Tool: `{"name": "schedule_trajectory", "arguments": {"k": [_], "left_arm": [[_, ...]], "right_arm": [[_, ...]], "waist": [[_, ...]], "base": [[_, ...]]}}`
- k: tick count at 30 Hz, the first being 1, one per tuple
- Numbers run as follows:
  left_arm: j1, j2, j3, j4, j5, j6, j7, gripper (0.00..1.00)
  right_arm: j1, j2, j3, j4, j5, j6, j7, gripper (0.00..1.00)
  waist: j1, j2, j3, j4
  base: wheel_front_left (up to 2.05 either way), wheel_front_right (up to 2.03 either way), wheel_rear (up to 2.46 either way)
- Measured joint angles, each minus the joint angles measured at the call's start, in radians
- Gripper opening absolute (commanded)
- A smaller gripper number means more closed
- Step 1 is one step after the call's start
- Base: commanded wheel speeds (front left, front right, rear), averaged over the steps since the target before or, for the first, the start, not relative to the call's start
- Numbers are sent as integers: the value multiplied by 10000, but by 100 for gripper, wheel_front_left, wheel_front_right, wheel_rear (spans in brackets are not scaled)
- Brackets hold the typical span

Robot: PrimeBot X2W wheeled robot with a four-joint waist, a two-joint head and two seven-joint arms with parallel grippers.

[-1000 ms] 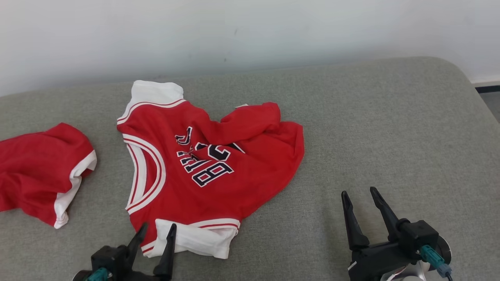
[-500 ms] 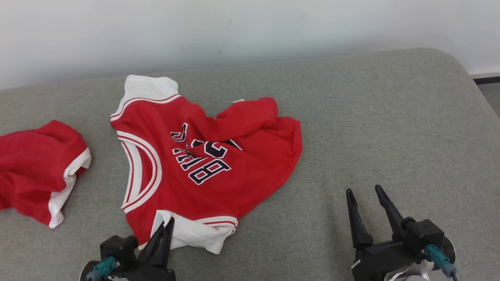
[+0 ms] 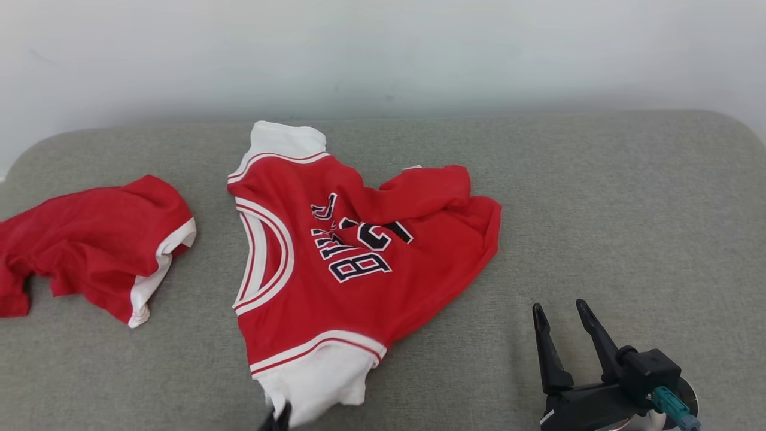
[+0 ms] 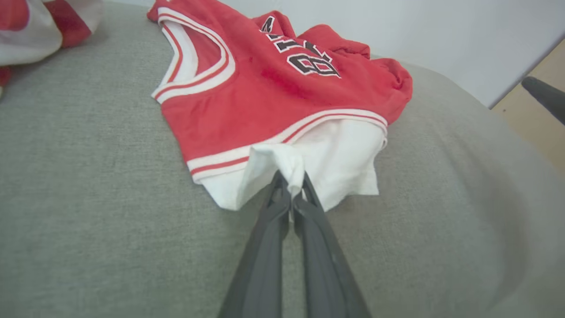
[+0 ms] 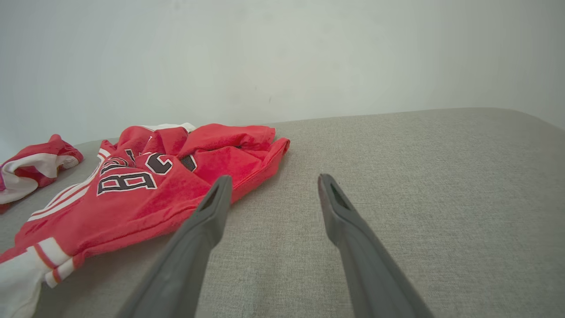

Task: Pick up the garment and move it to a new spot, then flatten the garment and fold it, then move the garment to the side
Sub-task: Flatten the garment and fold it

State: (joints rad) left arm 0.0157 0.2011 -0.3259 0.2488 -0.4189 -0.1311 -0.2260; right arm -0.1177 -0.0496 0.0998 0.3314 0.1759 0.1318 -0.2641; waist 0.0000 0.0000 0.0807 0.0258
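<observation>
**Update: left claw (image 4: 291,190) has clamped onto the jersey (image 3: 335,287)**

Since a second ago the left fingers went from spread either side of the white sleeve (image 3: 317,377) to pinched shut on it. That sleeve now lies pulled out toward the robot instead of bunched up. Whole head view shifted too, but that's just the camera.

Head view: jersey lies rumpled mid-cushion (image 3: 598,209), neck hole to the left, lettering up. The left claw's tips just poke in at the bottom edge, right at the sleeve's near hem. The right claw (image 3: 558,306) sits well off to the jersey's right, fingers apart, holding nothing. A second red garment (image 3: 96,239) lies further left, apart from the jersey.

Left wrist view: both fingers are together with a tuck of white sleeve cloth between the tips, and the red body stretches away beyond.

Right wrist view: fingers spread wide over bare cushion, jersey off to their left.
</observation>
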Motion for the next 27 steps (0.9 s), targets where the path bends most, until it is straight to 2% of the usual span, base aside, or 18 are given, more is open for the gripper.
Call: {"name": "schedule_trajectory", "arguments": {"k": [7,8,9,10,19,27], "left_arm": [[1177,-100,-313,451,-286,88,497,0],[1198,-125,-330,449,-286,90,453,31],[1185,-128,-332,405,-282,92,349,87],[1166,-134,-309,347,-268,119,255,100],[579,-257,451,-560,-109,224,-326,100],[128,-391,1862,-1361,295,477,-368,100]], "right_arm": [[52,0,-10,10,29,0,0,100],[63,-2,-6,31,25,0,0,100],[65,2,-15,48,12,0,0,100],[65,4,-19,58,-4,0,0,100],[62,2,-21,161,-12,0,0,100],[66,2,-61,161,-27,0,0,100]], "waist": [[0,0,-48,288],[-1,0,-47,318],[0,0,-45,344],[0,0,-47,369],[0,0,-168,305],[0,0,-244,36]], "base": [[0,0,0],[0,0,0],[0,0,0],[0,0,0],[0,0,0],[0,0,0]]}}
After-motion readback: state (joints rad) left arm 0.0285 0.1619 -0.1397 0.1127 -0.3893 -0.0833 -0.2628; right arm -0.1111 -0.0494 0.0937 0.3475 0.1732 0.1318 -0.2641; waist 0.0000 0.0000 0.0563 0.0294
